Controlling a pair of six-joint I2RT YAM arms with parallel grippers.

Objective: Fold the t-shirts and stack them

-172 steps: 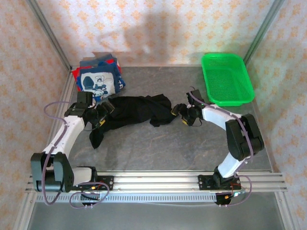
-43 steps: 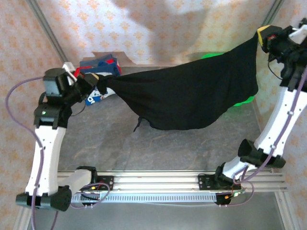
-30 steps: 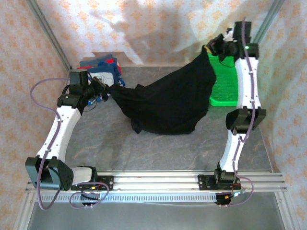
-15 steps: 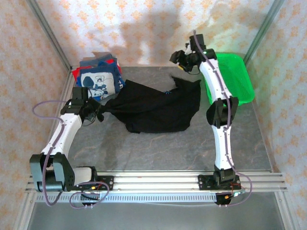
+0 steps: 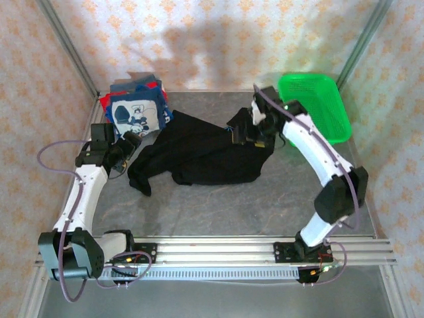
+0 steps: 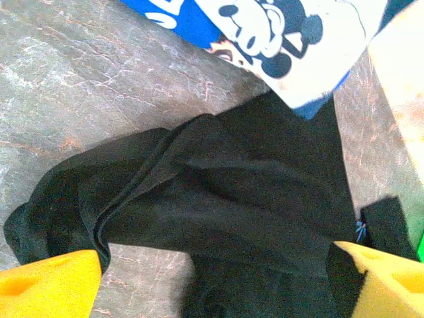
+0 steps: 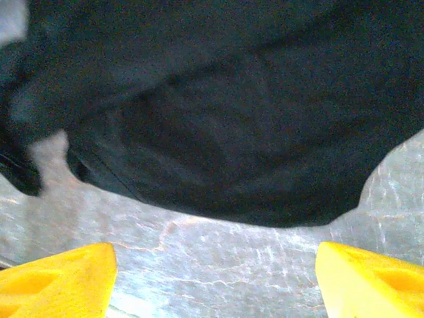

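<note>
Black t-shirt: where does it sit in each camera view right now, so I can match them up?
Top external: the black t-shirt lies crumpled in the middle, right of the navy print tee.
Left wrist: it spreads across the centre and lower frame, under the navy print tee at top.
Right wrist: it covers the upper frame, its edge curving above bare surface.
Shared landmark: the grey marbled tabletop.

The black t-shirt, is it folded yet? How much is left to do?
Not yet. Done: the navy cartoon t-shirt lies folded in the far left corner. In hand: the black t-shirt lies crumpled on the table between the left gripper and the right gripper, both open and holding nothing. Left: spread it flat, fold it and stack it on the navy one.
</note>
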